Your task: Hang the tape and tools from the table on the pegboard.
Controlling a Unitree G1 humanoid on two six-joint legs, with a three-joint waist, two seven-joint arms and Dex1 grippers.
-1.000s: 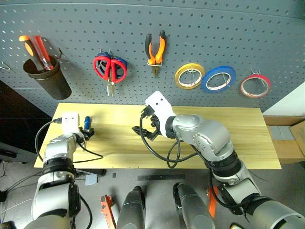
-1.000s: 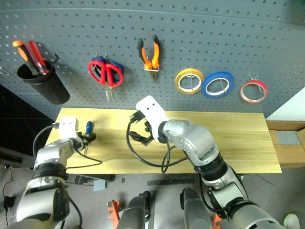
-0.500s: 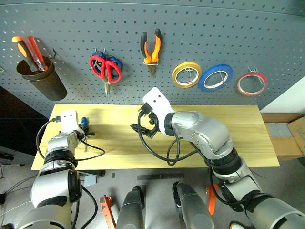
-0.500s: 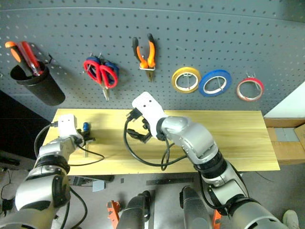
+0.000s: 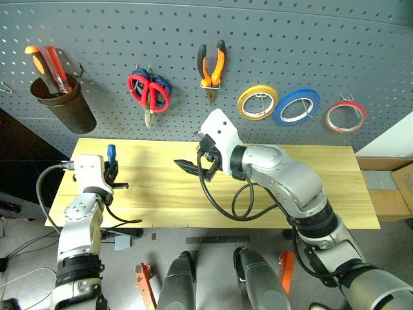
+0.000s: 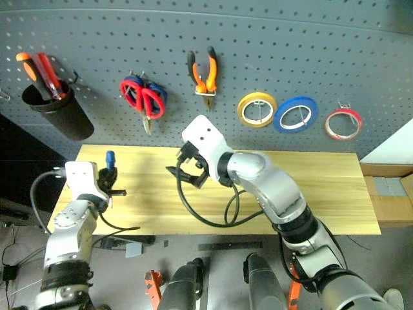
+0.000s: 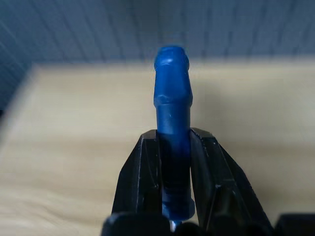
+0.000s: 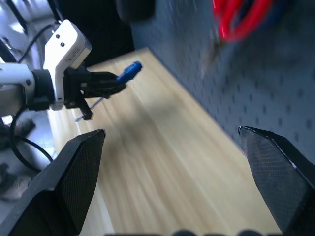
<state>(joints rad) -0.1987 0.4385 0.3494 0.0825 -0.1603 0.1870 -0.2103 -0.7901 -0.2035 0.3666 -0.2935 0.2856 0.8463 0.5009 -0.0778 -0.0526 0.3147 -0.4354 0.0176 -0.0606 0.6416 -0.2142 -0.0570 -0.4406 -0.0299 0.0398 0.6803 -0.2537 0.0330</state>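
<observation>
My left gripper [image 5: 111, 174] is shut on the blue-handled screwdriver [image 5: 111, 153] and holds it, handle up, just above the left end of the table [image 5: 303, 194]. In the left wrist view the blue handle [image 7: 172, 113] stands clamped between the black fingers [image 7: 142, 172]. My right gripper [image 5: 193, 165] hangs open over the table's middle with nothing in it; its wrist view shows its wide-apart fingers [image 8: 69, 182]. On the pegboard [image 5: 290, 39] hang the red-handled scissors [image 5: 150, 94], the pliers [image 5: 211, 67] and the red tape [image 5: 345, 117].
A yellow roll [image 5: 257, 102] and a blue roll [image 5: 295, 106] hang beside the red tape. A dark cup [image 5: 64, 106] at the pegboard's left holds orange and red screwdrivers. Blue-handled scissors sit behind the red ones. Brown cardboard boxes stand beyond the table's right end.
My left gripper has shut on the screwdriver and lifted it off the table, turning its handle upward. The right gripper has risen slightly and stayed open.
</observation>
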